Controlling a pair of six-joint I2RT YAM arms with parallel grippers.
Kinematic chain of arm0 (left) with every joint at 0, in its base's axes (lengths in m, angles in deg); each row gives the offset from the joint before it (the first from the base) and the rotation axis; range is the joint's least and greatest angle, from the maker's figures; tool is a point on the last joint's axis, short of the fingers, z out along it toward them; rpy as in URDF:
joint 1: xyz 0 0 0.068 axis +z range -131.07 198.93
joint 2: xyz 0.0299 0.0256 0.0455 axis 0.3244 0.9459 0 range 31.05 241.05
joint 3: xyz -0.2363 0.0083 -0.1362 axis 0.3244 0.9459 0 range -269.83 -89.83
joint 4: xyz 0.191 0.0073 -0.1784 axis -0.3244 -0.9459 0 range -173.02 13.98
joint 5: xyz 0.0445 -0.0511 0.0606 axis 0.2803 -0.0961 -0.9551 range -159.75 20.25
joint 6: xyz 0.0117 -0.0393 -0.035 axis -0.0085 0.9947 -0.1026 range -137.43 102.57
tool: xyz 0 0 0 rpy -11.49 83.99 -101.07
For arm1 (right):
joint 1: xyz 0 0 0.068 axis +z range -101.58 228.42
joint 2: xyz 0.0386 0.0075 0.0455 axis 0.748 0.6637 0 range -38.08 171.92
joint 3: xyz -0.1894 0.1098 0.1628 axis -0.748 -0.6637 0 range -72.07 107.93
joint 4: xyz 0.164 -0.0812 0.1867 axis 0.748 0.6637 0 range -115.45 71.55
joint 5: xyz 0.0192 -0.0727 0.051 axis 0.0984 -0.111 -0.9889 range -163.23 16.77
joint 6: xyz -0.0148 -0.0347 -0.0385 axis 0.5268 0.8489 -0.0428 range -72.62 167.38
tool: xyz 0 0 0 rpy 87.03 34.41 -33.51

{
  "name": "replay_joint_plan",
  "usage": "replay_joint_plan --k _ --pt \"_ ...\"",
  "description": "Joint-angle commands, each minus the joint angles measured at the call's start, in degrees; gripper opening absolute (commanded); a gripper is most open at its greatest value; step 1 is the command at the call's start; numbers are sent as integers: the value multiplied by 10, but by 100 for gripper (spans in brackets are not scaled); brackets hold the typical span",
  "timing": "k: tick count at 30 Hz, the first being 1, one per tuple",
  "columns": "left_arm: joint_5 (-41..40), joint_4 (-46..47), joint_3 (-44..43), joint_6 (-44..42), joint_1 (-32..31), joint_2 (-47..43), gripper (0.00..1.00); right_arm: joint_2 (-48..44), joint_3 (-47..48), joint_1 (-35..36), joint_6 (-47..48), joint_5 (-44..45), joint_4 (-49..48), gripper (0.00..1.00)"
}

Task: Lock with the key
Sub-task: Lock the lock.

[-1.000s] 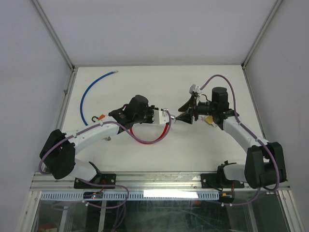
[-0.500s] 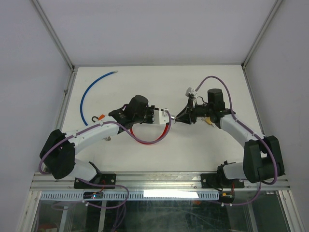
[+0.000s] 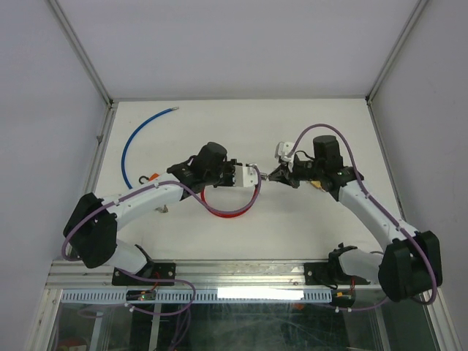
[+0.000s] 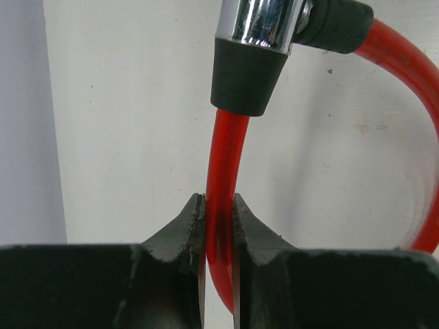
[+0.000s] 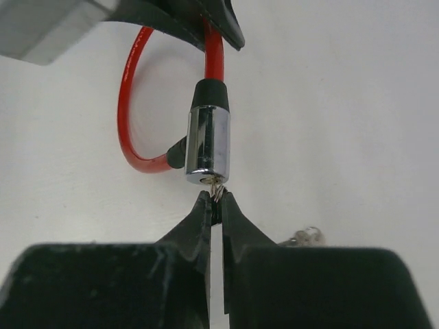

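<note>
The lock is a red cable (image 3: 228,210) looped to a chrome cylinder (image 3: 252,175), held off the table mid-scene. My left gripper (image 4: 218,205) is shut on the red cable (image 4: 221,157) just below the cylinder's black collar (image 4: 248,82). In the right wrist view the chrome cylinder (image 5: 208,147) points its end face at my right gripper (image 5: 215,200). The key (image 5: 219,192) sticks out of that face as a small metal stub, and the right fingertips are shut on it. From above, the right gripper (image 3: 273,175) meets the cylinder from the right.
A blue cable (image 3: 137,137) curves at the back left, with a small orange and black hook (image 3: 151,177) near its end. A metal keyring (image 5: 306,237) lies on the table beside the right fingers. A yellow piece (image 3: 316,184) lies under the right arm.
My right gripper has closed from open onto the key. The left gripper has kept its hold on the cable.
</note>
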Motion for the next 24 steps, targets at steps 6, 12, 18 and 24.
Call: replay_joint_plan --k 6,12,18,24 --pt "107 -72 -93 58 29 62 0 -91 11 39 128 176 15 0" --pt "4 4 -56 44 23 27 0 -9 95 -8 1 38 107 0" --pt "-164 168 55 -52 -15 -27 0 98 155 -53 -116 -113 170 0" --pt "-124 108 28 -29 -16 -13 0 87 141 -52 -94 -85 157 0"
